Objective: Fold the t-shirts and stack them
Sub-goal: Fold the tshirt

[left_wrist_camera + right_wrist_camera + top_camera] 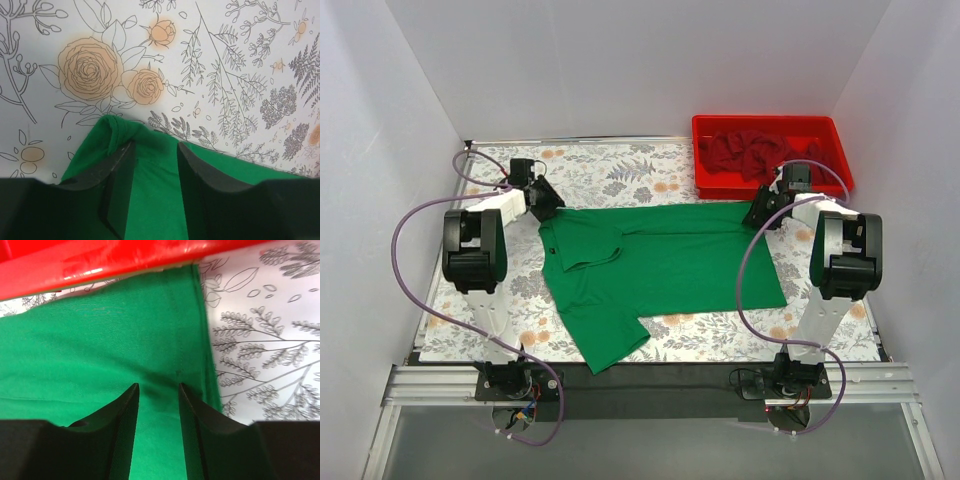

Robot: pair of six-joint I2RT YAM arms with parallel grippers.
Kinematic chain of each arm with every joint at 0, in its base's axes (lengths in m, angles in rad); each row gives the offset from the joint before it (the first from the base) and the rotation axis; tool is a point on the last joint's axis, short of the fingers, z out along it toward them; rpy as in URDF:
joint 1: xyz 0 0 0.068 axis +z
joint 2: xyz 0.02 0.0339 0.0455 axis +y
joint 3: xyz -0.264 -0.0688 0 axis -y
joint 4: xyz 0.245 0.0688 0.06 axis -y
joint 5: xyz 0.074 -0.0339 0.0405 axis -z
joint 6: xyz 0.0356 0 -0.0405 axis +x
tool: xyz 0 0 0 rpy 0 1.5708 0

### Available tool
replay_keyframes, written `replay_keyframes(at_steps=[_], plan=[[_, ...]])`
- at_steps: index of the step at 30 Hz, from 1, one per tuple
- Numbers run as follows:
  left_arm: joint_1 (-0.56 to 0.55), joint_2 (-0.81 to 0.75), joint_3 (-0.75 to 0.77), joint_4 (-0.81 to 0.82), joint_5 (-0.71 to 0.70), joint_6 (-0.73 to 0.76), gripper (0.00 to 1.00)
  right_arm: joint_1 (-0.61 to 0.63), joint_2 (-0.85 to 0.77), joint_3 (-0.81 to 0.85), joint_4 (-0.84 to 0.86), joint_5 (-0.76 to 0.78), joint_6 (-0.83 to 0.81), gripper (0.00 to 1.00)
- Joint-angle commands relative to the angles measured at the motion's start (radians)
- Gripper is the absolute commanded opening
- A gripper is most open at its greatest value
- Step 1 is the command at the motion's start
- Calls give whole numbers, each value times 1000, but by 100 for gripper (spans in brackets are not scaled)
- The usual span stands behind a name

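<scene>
A bright green t-shirt (660, 260) lies spread across the floral table, collar end to the left, with one sleeve folded onto its body. My left gripper (548, 205) is at the shirt's far left corner. In the left wrist view its jaws (155, 147) stand apart over flat green cloth (155, 200), beside a bunched edge. My right gripper (760, 215) is at the far right corner. Its jaws (158, 386) are also apart over the cloth (100, 350), near the hem. Dark red t-shirts (755, 152) lie crumpled in the bin.
The red plastic bin (696, 150) stands at the back right, right behind my right gripper, and its wall (100, 265) fills the top of the right wrist view. White walls enclose the table on three sides. Purple cables loop beside both arms.
</scene>
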Motion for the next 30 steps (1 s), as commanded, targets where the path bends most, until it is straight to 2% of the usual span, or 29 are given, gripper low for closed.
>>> replay_keyframes(at_steps=[1,6,7,8,12,16,20,26,30], plan=[[6,-78,18,-25,-4,18,41,-13,-47,56,-46,23,-33,38],[7,-334,-108,-98,-47,14,52,-13,-179,43,-154,15,-45,44],[7,-371,-126,-148,-62,17,54,-11,-232,21,-192,25,-45,47],[7,-408,-148,-176,-92,20,60,-13,-260,10,-207,31,-45,52],[7,-639,-292,-282,-149,14,61,-13,-394,-70,-290,74,-59,57],[-8,-767,-424,-429,-194,-46,61,-13,-521,-150,-382,141,-76,62],[-66,-812,-488,-525,-220,-92,61,-13,-618,-251,-434,178,-86,66],[-218,-800,-536,-615,-245,-195,54,-13,-705,-305,-459,196,-99,66],[-259,-795,-582,-644,-258,-256,48,-13,-727,-325,-462,180,-94,66]])
